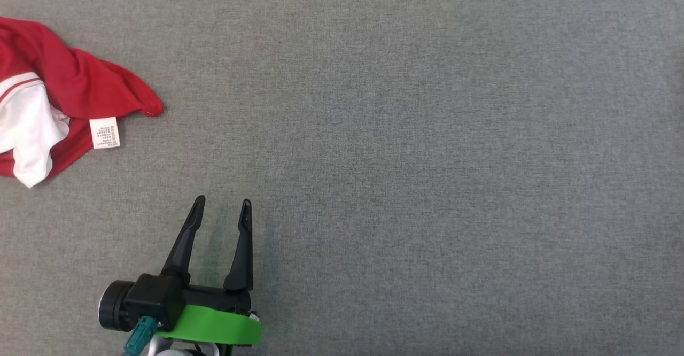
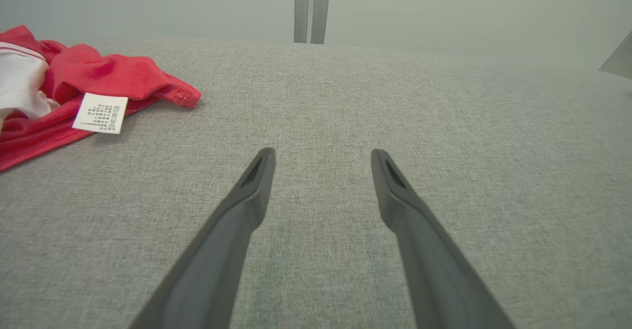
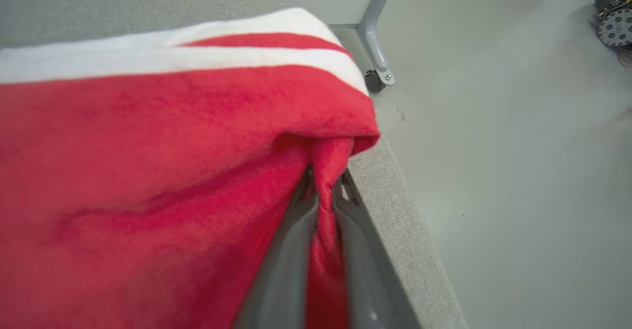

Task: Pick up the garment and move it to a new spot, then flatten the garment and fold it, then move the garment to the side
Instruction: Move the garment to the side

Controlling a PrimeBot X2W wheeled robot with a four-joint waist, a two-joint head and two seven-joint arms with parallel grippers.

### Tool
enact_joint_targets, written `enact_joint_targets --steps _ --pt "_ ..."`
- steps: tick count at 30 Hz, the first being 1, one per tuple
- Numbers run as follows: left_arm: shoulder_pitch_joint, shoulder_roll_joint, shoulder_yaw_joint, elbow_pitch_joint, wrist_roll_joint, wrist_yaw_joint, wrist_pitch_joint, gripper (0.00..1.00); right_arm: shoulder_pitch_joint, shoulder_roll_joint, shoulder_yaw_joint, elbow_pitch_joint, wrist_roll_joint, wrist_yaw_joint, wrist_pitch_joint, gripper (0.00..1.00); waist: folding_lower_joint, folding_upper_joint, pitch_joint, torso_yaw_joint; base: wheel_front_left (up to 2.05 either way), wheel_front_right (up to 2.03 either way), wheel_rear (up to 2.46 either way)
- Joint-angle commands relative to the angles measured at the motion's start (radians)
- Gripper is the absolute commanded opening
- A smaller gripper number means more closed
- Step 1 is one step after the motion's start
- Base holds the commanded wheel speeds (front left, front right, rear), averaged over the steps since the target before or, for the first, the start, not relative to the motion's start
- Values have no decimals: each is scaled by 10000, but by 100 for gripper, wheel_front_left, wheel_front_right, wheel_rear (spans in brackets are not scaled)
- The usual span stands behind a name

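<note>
We see only part of the garment (image 1: pixel 69 86): it lies crumpled at the table's (image 1: pixel 427 158) left side, cut off by the frame. Our left gripper (image 1: pixel 222 201) hovers over the table with its fingers spread, clear of the garment. Our right gripper (image 3: pixel 323 190) is clamped on a red fold at the table's edge, its fingertips buried in cloth.

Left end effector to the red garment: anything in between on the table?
Nothing visible. Bare grey tabletop lies between the open left end effector and the red-and-white garment. The right end effector is shut on a fold of another red garment.
</note>
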Motion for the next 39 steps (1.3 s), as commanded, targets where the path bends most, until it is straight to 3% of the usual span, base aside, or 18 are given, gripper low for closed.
enact_joint_targets --steps 1,5,12,18,23,27,32,39 --pt "-142 22 1 -61 -121 94 -3 100 -273 -214 -151 227 -442 -5 -311 100 -1 0 116 99 0 0 0" --pt "30 22 -8 -68 -325 266 -3 100 -617 -243 -601 707 -1480 -3 -1151 100 -1 0 -89 90 0 0 0" --pt "541 23 294 327 -554 367 -3 100 133 539 -294 -368 -1926 -8 -2691 100 -1 0 -1461 -294 0 0 0" --pt "1183 20 938 517 -565 394 -3 100 2328 1742 -73 -3314 -1566 -8 -3297 100 -1 0 -2997 -603 0 0 0" --pt "1494 28 1175 583 -357 253 -3 100 4841 3174 -122 -6505 -1471 -5 -3372 100 -1 0 -3707 -731 0 0 0" --pt "1590 30 1255 750 -232 166 -3 100 6679 4372 -380 -7963 -1694 -6 -3378 100 -1 0 -4199 -618 0 0 0" --pt "1521 28 1318 977 -142 51 -3 100 8296 5516 -316 -8468 -1968 -5 -3379 100 -1 0 -4443 -549 0 0 0" --pt "1653 28 1459 1221 -52 -81 -3 100 8997 6283 -201 -8387 -2195 -5 -3380 100 -1 0 -4627 -820 0 0 0"
